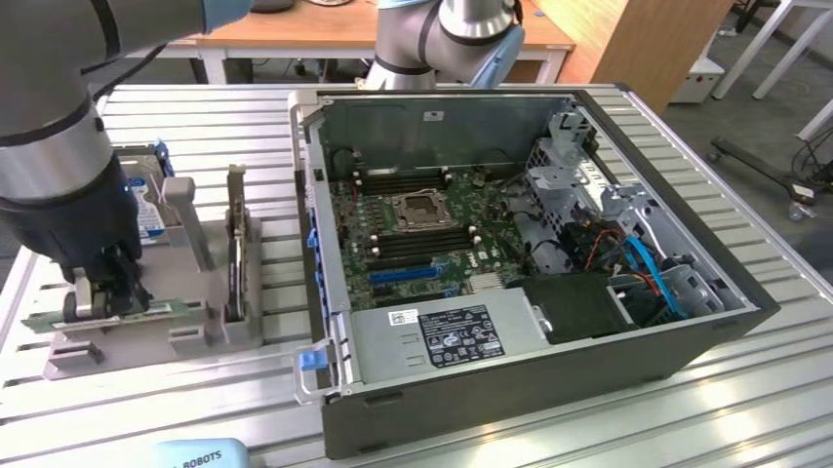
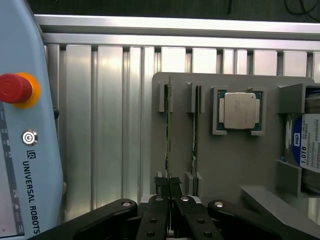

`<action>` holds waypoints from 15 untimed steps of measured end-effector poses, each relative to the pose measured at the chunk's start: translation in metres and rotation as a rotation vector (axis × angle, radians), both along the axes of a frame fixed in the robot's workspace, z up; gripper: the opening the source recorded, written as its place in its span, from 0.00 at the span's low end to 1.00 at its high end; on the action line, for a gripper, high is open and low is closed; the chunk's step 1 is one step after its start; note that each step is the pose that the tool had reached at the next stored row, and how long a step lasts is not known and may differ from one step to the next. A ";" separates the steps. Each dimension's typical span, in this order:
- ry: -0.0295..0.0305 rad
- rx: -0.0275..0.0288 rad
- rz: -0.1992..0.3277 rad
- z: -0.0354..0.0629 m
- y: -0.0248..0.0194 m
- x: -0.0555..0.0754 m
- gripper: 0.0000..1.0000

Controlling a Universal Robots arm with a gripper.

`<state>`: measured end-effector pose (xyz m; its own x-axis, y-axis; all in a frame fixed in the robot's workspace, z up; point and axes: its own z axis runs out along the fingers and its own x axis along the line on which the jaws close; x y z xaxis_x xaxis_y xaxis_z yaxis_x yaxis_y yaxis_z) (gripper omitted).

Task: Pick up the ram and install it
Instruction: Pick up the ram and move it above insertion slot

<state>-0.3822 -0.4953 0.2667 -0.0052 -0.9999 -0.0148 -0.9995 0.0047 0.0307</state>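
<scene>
With its thin edge down, the ram (image 2: pixel 168 125) is hanging in the claw above the empty outside slot of the grey holder (image 2: pixel 235 170), close to that holder's edge. Another green stick (image 2: pixel 195 125) is standing in the next slot, just beside it. The square silver chip (image 2: pixel 239 111) is lying past that, and the hard drive (image 2: pixel 306 145) is sitting at the holder's far end. Bare table (image 2: pixel 110 130) is showing between the holder's edge and the blue screen box (image 2: pixel 22 160), so that side is lying open.

In the exterior view the holder is resting on the exterior view's left of the open computer case (image 1: pixel 521 390), with a strip of bare table between them. The case's walls are standing up all round its inside.

The arm (image 1: pixel 53 146) is reaching down from above, and its wrist is pointing straight down at the holder's near end. The claw (image 2: pixel 169 184) is squeezing almost shut, pinching the top edge of the ram.
</scene>
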 end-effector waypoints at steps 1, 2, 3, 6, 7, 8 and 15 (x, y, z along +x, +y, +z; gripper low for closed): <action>-0.0001 0.0001 0.000 0.0030 0.0000 0.000 0.11; 0.0000 0.0000 0.000 0.0065 0.0000 0.000 0.11; 0.0000 0.0000 0.000 0.0097 0.0000 0.000 0.11; -0.0001 0.0001 0.000 0.0190 0.0000 0.000 0.11; 0.0000 0.0000 0.000 0.0221 0.0000 0.000 0.11; -0.0001 0.0000 0.000 0.0251 0.0000 0.000 0.11; 0.0000 0.0000 0.000 0.0430 0.0000 0.000 0.11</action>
